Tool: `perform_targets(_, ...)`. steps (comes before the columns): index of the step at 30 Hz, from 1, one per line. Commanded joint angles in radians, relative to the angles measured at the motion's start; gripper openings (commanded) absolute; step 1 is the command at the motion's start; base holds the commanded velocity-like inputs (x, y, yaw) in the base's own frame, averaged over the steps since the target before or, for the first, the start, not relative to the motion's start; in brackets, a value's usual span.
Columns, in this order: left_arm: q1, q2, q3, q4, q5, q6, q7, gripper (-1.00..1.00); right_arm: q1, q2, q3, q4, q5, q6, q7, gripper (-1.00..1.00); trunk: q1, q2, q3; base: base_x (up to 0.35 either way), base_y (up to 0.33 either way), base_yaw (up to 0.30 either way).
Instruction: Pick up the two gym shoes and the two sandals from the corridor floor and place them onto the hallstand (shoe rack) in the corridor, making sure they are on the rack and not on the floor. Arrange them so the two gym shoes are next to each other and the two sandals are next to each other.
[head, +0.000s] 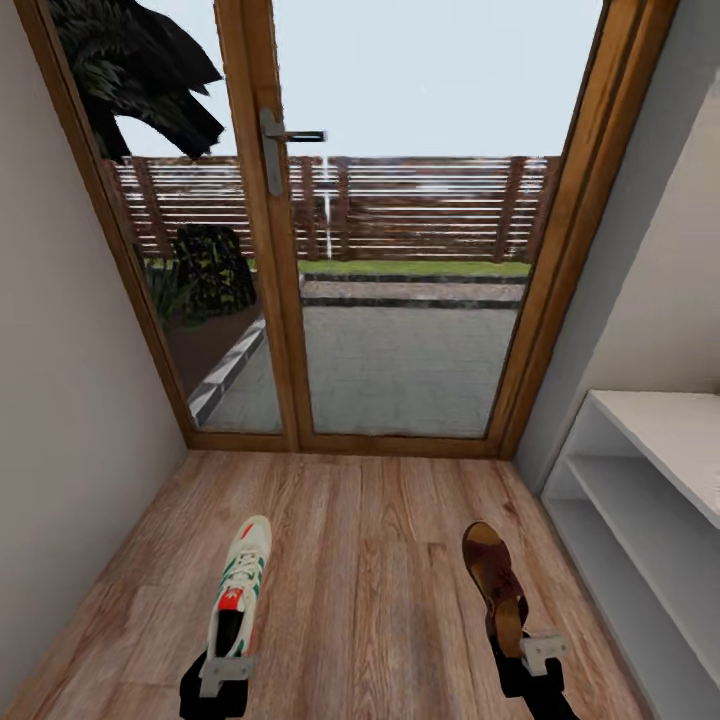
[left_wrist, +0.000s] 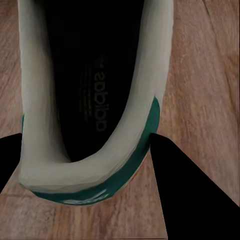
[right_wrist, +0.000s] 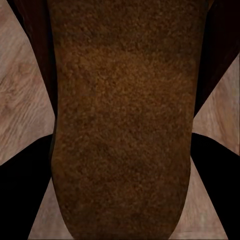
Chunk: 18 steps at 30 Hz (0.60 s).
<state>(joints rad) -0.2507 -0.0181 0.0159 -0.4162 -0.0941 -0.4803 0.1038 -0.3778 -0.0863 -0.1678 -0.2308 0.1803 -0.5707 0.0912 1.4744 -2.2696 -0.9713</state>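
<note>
The robot is facing a glazed wooden door (head: 270, 230) at the corridor's end, w/ a fence and paving showing outside thru the glass. The left gripper (head: 226, 672) is holding a gym shoe (head: 240, 585) by its heel, toe pointing toward the door, over the corridor floor (head: 370, 560) on the left side; whether the shoe is lifted or resting on the planks can't be told. In the left wrist view the jaws are sitting clamped on the heel collar of that shoe (left_wrist: 85, 100), the black fingers (left_wrist: 190, 195) pressing either side, green heel trim and dark insole in sight. The right gripper (head: 540, 652) is gripping a sandal (head: 494, 585) at its heel end, toe also aiming at the door, nearer the right side of the floor. In the right wrist view its jaws are closing on the sandal's (right_wrist: 122, 120) brown footbed from both sides, w/ wood planks beneath. The hallstand (head: 640, 500) is standing along the right wall, just beside the sandal, pale-grey tiers open toward the corridor.
</note>
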Motion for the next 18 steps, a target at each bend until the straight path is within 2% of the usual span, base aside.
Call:
perform_targets(1, 0.006, -0.001, 0.002, -0.007, -0.012, -0.003, 0.008, -1.00, -0.001, 0.000, -0.009, 0.007, 0.006, -0.004, 0.007, -1.00, 0.000, 0.000, -0.001, -0.109, 0.217, -0.284)
perform_targets(2, 0.035, -0.002, 0.003, -0.046, -0.011, -0.003, 0.007, -1.00, -0.001, 0.004, -0.007, 0.049, 0.008, -0.006, 0.008, -1.00, 0.000, 0.000, -0.001, -0.113, 0.272, -0.290)
perform_targets(5, 0.050, -0.002, 0.004, -0.074, -0.005, -0.002, 0.003, -1.00, -0.001, 0.009, -0.005, 0.075, 0.007, -0.003, 0.010, -1.00, 0.000, 0.000, -0.001, -0.115, 0.281, -0.291)
perform_targets(18, 0.051, -0.001, 0.004, -0.080, -0.001, -0.005, 0.000, -1.00, -0.001, 0.010, -0.006, 0.077, 0.004, -0.003, 0.005, -1.00, 0.000, 0.000, -0.001, -0.120, 0.288, -0.291)
